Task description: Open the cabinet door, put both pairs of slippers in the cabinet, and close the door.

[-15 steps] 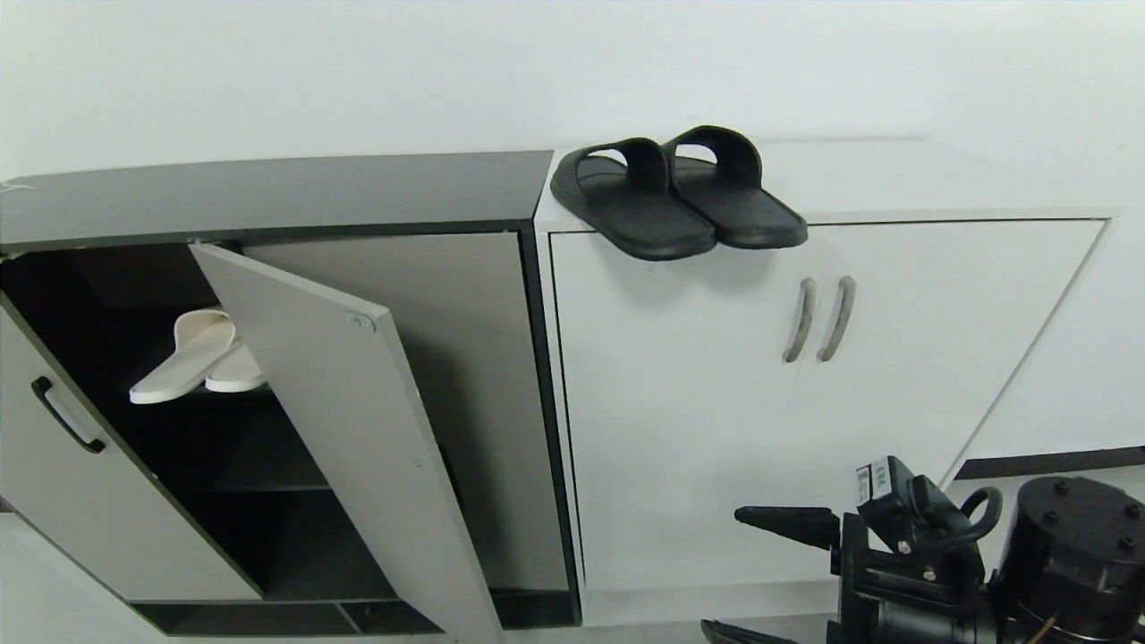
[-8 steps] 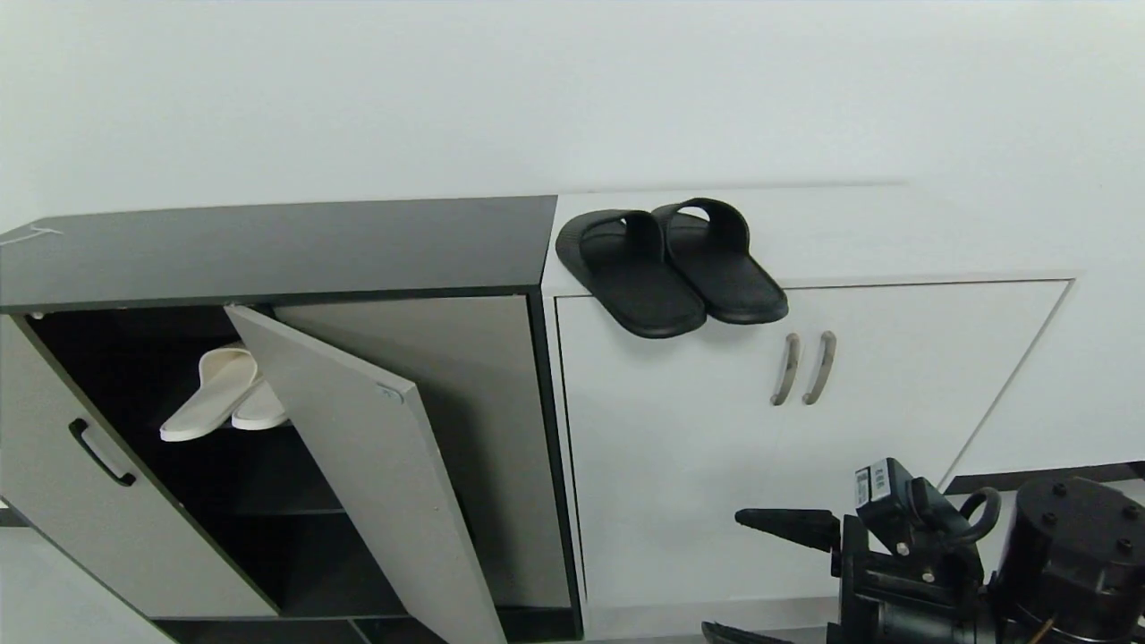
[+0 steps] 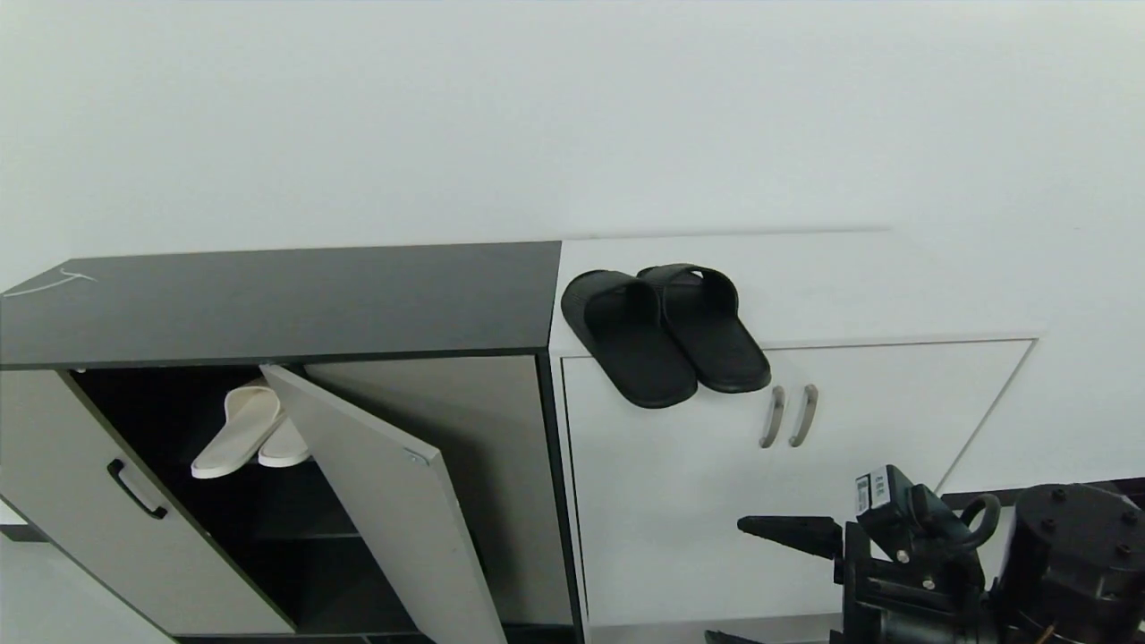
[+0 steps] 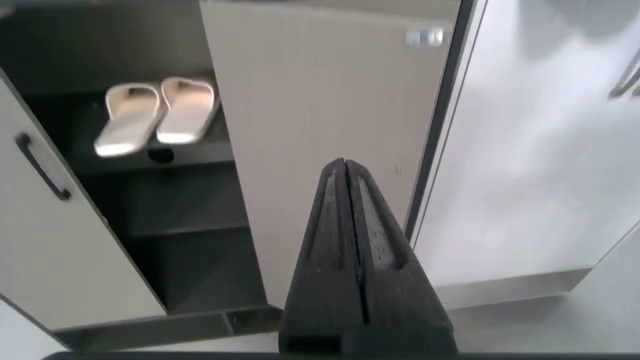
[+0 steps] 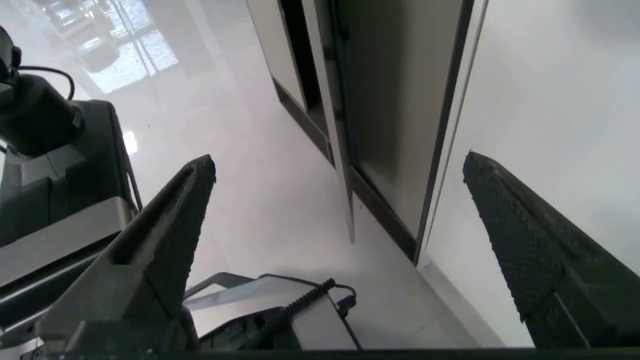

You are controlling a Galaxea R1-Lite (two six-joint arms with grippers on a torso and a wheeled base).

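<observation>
Right tool [image 3: 726, 580] is hanging wide open and empty, black slippers [image 3: 666, 335] sitting above it and slightly to its left on top of the white cabinet [image 3: 894, 295], heels overhanging the front edge. Left tool [image 4: 345, 170] is pinched closed on nothing, facing the open cabinet door [image 4: 320, 90] with white slippers [image 4: 155, 110] shelved beyond. Black pair is looking light, rubbery and bendy, so pinching the overhanging heels or a strap is probably easiest; right tool's lower finger is getting cropped, lower shelves too dark to read.

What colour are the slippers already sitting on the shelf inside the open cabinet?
Cream white slippers; the left wrist view shows them best.
</observation>
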